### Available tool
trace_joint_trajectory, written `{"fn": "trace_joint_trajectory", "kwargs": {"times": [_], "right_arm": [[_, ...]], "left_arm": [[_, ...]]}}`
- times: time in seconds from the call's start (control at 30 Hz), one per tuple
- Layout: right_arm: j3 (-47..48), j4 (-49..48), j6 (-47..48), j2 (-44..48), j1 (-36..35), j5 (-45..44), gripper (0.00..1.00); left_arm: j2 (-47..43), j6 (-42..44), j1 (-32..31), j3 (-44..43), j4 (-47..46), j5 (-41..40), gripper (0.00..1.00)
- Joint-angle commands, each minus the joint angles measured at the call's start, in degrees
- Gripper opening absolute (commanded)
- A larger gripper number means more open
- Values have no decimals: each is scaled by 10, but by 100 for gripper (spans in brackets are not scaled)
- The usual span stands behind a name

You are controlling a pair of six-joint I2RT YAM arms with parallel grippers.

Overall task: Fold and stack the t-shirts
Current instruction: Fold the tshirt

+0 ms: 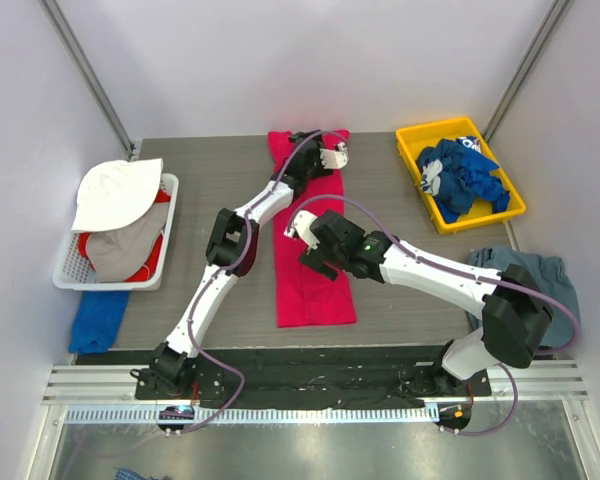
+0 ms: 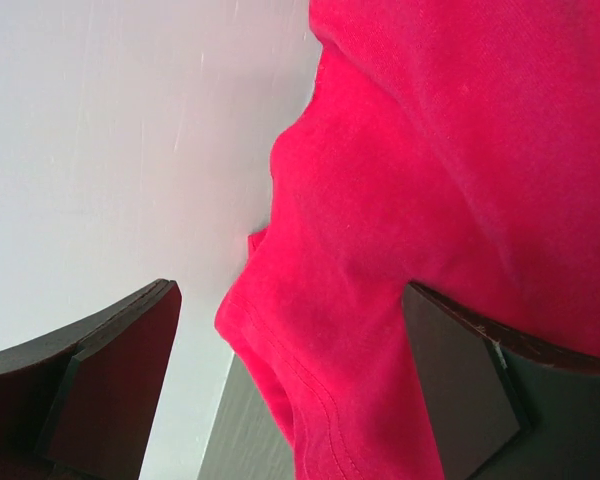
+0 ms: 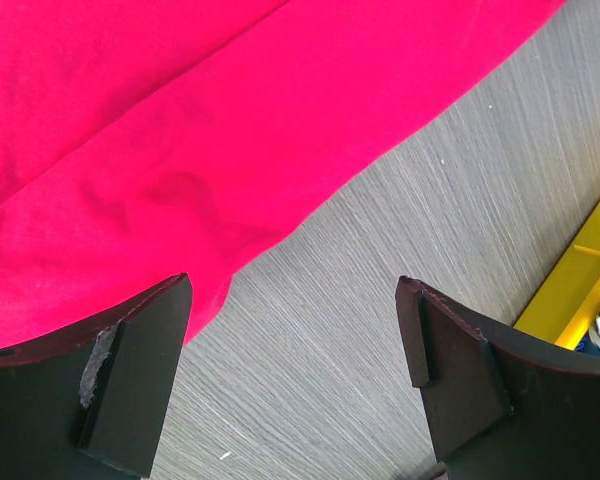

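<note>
Pink shirt (image 1: 316, 290): lies as a long narrow strip down the middle of the table (image 3: 380, 250), its far end at the back wall.
Left gripper (image 1: 332, 150): at the strip's far end, jaws wide apart, cloth bunched between them, nothing clamped.
Right gripper (image 1: 310, 245): over the strip's middle, jaws wide, one finger above the cloth edge, the other above bare table; holds nothing.
Blue shirts (image 1: 460, 175): heaped in the yellow bin (image 1: 410, 140), far right.
Grey shirt (image 1: 555, 280): crumpled at the right edge, beside the right arm.
</note>
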State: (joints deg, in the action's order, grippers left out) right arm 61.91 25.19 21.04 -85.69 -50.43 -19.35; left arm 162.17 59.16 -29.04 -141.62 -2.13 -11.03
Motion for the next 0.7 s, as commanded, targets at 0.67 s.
{"fn": "trace_joint_trajectory", "kwargs": {"times": [0.67], "right_arm": [[-95, -22, 3, 157, 31, 3, 89]], "left_arm": [[-420, -184, -25, 385, 98, -75, 100]]}}
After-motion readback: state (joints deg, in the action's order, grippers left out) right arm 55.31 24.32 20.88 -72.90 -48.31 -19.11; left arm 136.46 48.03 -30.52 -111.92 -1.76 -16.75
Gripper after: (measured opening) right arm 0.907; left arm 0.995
